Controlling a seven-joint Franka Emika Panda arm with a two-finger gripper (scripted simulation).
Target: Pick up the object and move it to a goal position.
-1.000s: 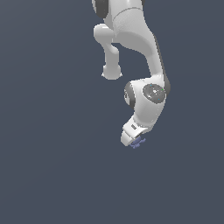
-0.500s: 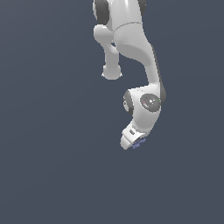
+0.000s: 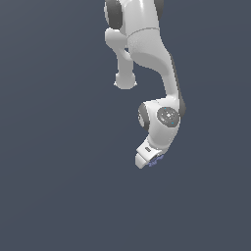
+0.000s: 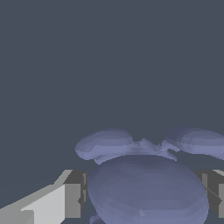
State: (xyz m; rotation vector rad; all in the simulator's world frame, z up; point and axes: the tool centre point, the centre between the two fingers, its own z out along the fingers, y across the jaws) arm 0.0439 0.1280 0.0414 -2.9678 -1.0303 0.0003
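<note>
Flat slate-grey background fills both views, with no counter, edge or corner to be seen anywhere. At the arm's lower end the gripper is pinching the object: in the wrist view grey finger pads press against both flanks of the blue lump, which fills the gap between them. In the exterior view only a sliver of blue peeks out under the white hand, toward the exterior view's right of its tip. Open grey room lies on every side of the hand and below it; nothing else stands near. Above it the white arm rises to the upper edge of the exterior view.

Seen close, the object is periwinkle-blue, a smooth rounded body with two flattened lobes sticking out beyond it, and a small ridge between them.
</note>
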